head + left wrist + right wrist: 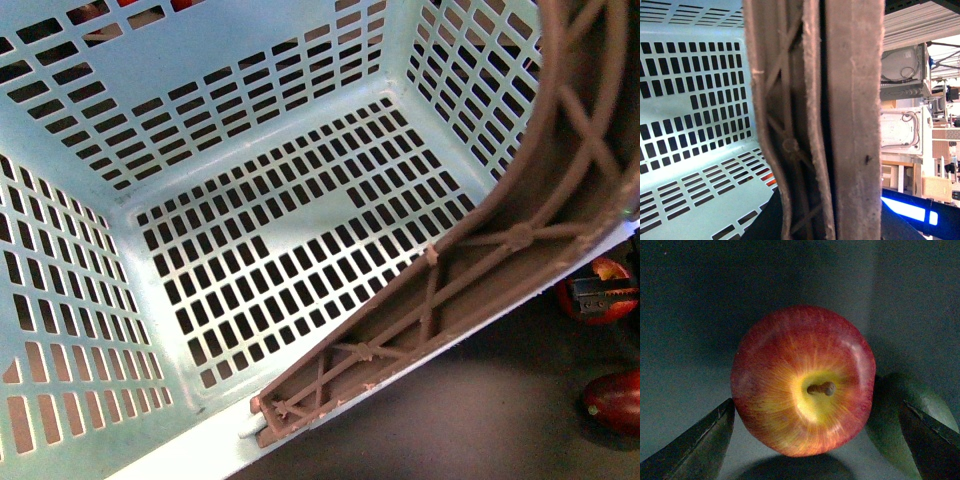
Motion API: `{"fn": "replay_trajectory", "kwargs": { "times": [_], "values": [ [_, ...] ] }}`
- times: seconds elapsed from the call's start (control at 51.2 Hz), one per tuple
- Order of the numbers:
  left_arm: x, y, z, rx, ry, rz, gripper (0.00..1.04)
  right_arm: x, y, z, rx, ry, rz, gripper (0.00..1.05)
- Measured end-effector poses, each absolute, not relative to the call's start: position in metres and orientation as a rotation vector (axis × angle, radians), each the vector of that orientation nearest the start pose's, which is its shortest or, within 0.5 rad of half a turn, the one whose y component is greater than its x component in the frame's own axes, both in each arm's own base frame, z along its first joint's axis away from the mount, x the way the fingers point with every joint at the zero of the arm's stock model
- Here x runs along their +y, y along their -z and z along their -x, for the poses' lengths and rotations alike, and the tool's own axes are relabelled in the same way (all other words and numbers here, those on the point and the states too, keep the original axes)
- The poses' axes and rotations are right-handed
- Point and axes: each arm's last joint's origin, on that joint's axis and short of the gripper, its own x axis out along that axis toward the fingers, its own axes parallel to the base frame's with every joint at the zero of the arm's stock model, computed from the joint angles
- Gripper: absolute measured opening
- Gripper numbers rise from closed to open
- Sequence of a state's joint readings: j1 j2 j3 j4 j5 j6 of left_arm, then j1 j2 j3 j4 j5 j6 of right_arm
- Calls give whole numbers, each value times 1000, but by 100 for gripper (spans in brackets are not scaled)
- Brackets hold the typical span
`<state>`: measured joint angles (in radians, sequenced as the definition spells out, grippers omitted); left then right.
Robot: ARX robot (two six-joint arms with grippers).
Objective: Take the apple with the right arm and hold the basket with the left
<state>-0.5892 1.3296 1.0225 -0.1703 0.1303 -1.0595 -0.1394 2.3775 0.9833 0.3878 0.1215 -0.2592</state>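
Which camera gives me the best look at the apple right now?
Right wrist view: the apple fills the frame, stem end facing the camera, between the open fingers. Front view shows only part of the apple at the right edge beside the basket. Left wrist view shows none of it.

One teal basket [300, 90] with one brown handle [855, 100], one red apple [802, 382] and one darker maroon fruit [615, 400] are visible.

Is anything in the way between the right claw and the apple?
Mostly no: the apple sits between the fingers of the open right claw. A green thing shows in the gap beside one finger; whether it would block that finger is unclear.
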Motion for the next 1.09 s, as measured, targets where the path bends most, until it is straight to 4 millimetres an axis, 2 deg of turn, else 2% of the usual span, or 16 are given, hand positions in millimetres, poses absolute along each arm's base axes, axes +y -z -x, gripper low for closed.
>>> {"fn": "replay_trajectory", "kwargs": {
  "times": [0.176,0.41,0.566,0.801,0.918,1.094],
  "values": [
    [-167,-299,-243,793,382,882,17,-56,35,-372,1061,95,215,96],
    [-167,-299,-243,793,382,882,17,-56,45,-377,1083,99,192,96],
    [-167,-299,-243,793,382,882,17,-56,48,-376,1087,96,180,80],
    [-167,-299,-243,794,382,882,17,-55,48,-374,1066,89,173,79],
    [-167,-299,-243,793,382,882,17,-53,40,-366,1038,66,159,79],
    [-167,-299,-243,794,382,882,17,-49,0,-355,921,62,152,79]
  ]
}}
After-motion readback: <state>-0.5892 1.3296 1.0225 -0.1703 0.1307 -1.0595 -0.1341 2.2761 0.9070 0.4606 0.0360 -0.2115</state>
